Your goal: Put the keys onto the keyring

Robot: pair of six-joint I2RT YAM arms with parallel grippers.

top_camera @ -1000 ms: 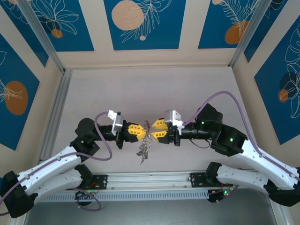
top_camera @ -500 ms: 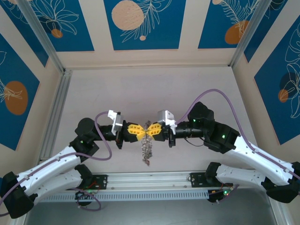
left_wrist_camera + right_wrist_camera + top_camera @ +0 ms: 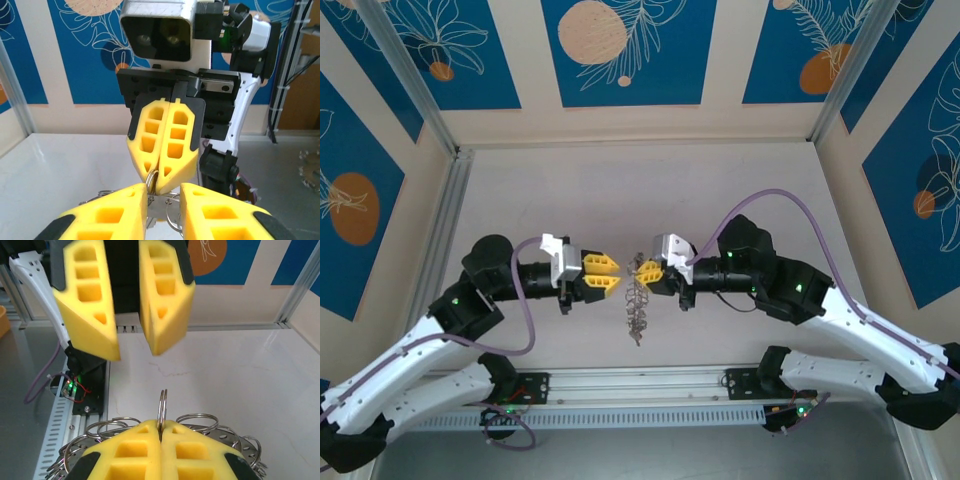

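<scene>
Right hand [image 3: 642, 270] pinched shut on keyring [image 3: 637, 302] hanging below it; left hand [image 3: 615, 275] slightly parted, just beside.

Pinched the keyring [image 3: 638, 300] at its far end in the right gripper [image 3: 648, 270], jaws closed. Let its narrow silvery fringe trail from that gripper back toward the arm bases [image 3: 510, 385]. Pointed the left gripper [image 3: 610, 274] straight at the right one, jaws parted, just short of the ring.
</scene>
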